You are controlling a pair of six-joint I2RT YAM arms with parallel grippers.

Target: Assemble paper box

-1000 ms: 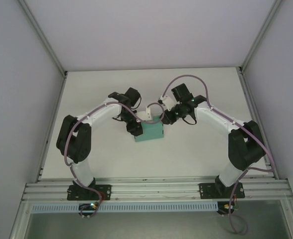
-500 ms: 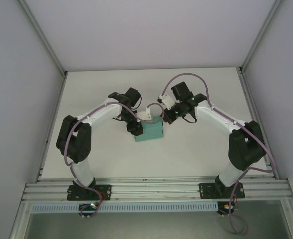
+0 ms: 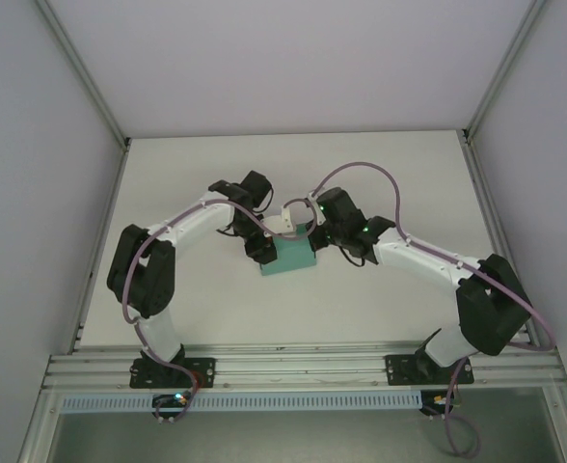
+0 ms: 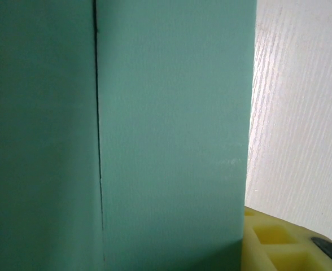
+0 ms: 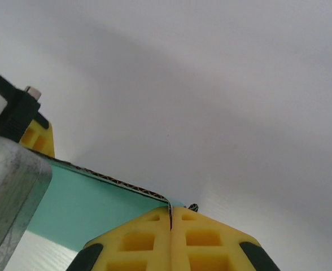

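The paper box is teal-green card at the middle of the table, held up between both arms. My left gripper is at its left end. In the left wrist view the box's panel lies close across the jaws, against one yellow finger; the other finger is hidden behind the card. My right gripper is at the box's upper right corner. Seen from the right wrist, this gripper is shut on a thin folded edge of the card.
Bare white table lies all round the box, with grey walls on three sides. The left arm's wrist and a yellow finger sit close beside the right gripper. An aluminium rail runs along the near edge.
My right gripper has turned and shut at the box's upper right corner. The left arm and the box have stayed put.
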